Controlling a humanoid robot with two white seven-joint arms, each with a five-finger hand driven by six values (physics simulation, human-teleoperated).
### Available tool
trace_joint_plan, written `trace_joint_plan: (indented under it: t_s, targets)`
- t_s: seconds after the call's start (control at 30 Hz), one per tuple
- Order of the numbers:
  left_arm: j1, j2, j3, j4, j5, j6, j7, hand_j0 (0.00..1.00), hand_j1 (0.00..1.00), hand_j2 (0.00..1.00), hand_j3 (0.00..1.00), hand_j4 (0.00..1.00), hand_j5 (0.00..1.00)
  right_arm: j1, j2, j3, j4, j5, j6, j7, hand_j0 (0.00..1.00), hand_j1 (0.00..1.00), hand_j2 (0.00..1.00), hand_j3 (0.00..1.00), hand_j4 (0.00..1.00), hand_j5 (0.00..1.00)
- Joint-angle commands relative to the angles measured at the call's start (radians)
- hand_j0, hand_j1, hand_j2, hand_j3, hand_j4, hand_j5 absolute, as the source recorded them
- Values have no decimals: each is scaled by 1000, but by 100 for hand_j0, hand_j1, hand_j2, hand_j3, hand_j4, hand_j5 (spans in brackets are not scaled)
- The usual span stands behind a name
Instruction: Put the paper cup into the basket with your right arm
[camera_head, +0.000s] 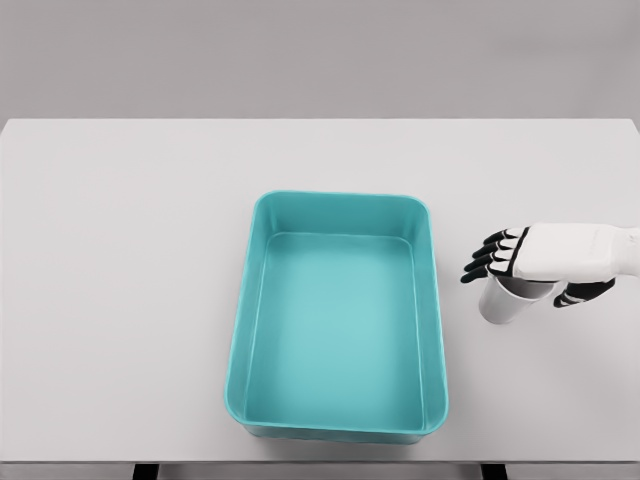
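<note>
Your right hand (535, 262) reaches in from the right edge, its black fingers (497, 254) still open over the rim of a white paper cup (510, 301) on the white bench (120, 280). The cup sits right of the teal basket (340, 206) — outside it.

No text, label, brand, number or sign can be read anywhere, neither on the basket (338, 318) nor beside it.
</note>
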Motion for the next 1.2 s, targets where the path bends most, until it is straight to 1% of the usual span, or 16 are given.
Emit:
trace_joint_plan:
  t_s: [0.0,0.17,0.37,0.43,0.57,0.87,1.03,1.17]
  targets:
    - [0,0,0,0,0,0,0,100,100,100,100,100,100,0,1,0,0,-2,2,0,99,99,99,99,99,99]
    - [0,0,0,0,0,0,0,100,100,100,100,100,100,2,4,0,0,-2,2,0,98,98,98,98,98,98]
    - [0,0,0,0,0,0,0,100,100,100,100,100,100,3,4,1,0,3,2,0,92,92,92,92,92,92]
    - [0,0,0,0,0,0,0,100,100,100,100,100,100,3,4,1,0,30,2,0,89,89,89,89,89,89]
    - [0,0,0,0,0,0,0,100,100,100,100,100,100,2,3,1,0,33,2,0,87,87,87,87,87,87]
    - [0,0,0,0,0,0,0,100,100,100,100,100,100,-3,1,0,-2,33,2,0,79,79,79,79,79,79]
    - [0,0,0,0,0,0,0,100,100,100,100,100,100,-3,1,1,-2,33,2,0,75,75,75,75,75,75]
    - [0,0,0,0,0,0,0,100,100,100,100,100,100,-3,0,0,-2,33,2,0,75,75,75,75,75,75]
